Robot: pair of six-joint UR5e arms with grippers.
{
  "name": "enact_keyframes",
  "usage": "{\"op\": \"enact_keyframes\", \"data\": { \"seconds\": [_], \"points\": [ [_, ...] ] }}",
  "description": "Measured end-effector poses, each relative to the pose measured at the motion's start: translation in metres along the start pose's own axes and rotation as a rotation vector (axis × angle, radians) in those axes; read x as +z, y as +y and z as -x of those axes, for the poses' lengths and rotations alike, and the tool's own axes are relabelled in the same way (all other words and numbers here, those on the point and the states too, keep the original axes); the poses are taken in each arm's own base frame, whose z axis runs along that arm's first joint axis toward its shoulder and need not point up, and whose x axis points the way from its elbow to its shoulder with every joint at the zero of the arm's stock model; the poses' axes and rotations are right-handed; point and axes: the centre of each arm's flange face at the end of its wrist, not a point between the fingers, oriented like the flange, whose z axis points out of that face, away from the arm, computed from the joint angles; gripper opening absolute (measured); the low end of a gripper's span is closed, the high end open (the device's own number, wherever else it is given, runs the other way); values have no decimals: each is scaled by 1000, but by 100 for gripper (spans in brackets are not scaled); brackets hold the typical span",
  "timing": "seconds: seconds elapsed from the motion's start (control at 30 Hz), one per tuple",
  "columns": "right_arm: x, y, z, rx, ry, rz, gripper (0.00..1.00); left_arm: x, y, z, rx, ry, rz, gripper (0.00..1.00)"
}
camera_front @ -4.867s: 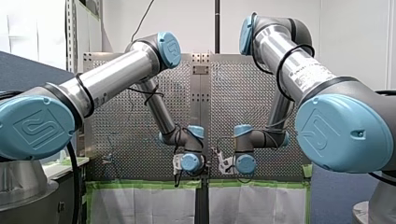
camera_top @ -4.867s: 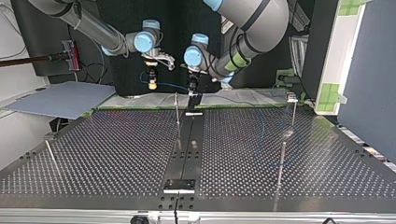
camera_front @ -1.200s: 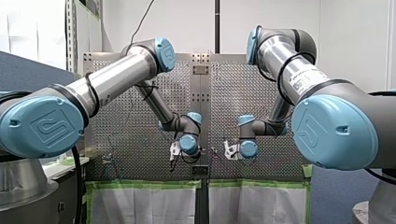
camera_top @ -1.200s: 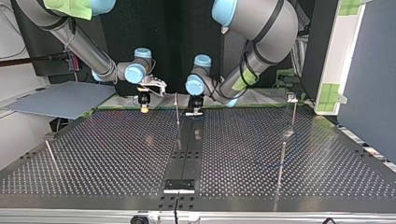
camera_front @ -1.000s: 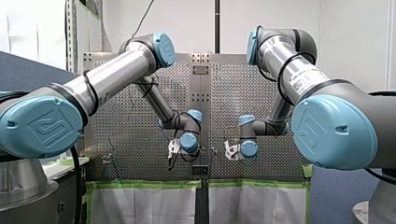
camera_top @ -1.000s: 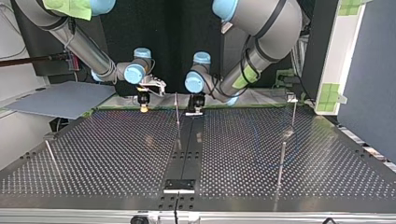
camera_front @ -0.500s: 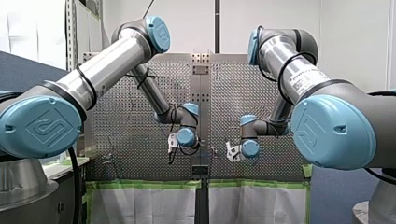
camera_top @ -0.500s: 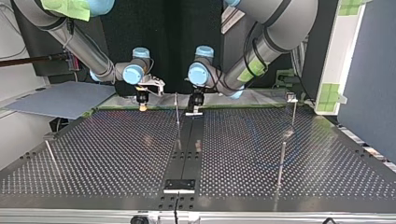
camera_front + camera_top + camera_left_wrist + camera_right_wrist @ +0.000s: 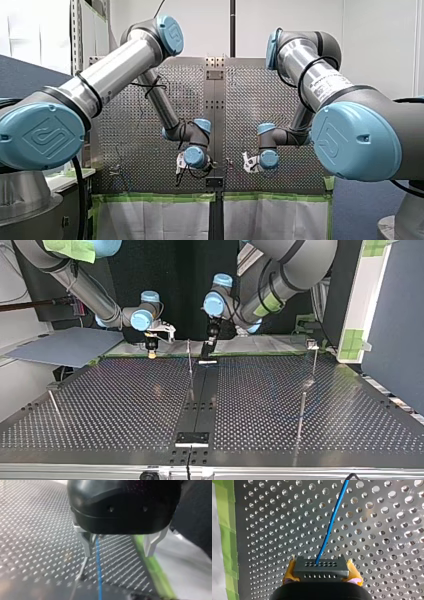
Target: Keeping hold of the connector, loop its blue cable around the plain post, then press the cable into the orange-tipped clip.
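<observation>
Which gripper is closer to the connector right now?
Right. My right gripper is shut on the connector; my left gripper stands apart from it, open, the blue cable passing between its fingers.

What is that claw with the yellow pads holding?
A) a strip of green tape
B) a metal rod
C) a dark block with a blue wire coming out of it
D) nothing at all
C: in the right wrist view my right gripper has its yellow pads pressed against both ends of the dark connector, and the blue cable runs out of its holed face.
</observation>
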Motion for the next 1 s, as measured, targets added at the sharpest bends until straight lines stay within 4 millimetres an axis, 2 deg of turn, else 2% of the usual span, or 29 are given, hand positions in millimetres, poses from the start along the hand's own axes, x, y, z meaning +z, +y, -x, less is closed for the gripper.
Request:
{"op": "enact_keyframes", "data": {
  "seconds": [0.37, 1.0],
  "points": [
    [1, 1, 1, 0, -1, -5, 0, -39, -13, -41, -4, 45, -82, 100],
    [1, 0, 3, 0, 1, -15, 0, -45, -23, -44, -22, 25, -112, 100]
  ]
}}
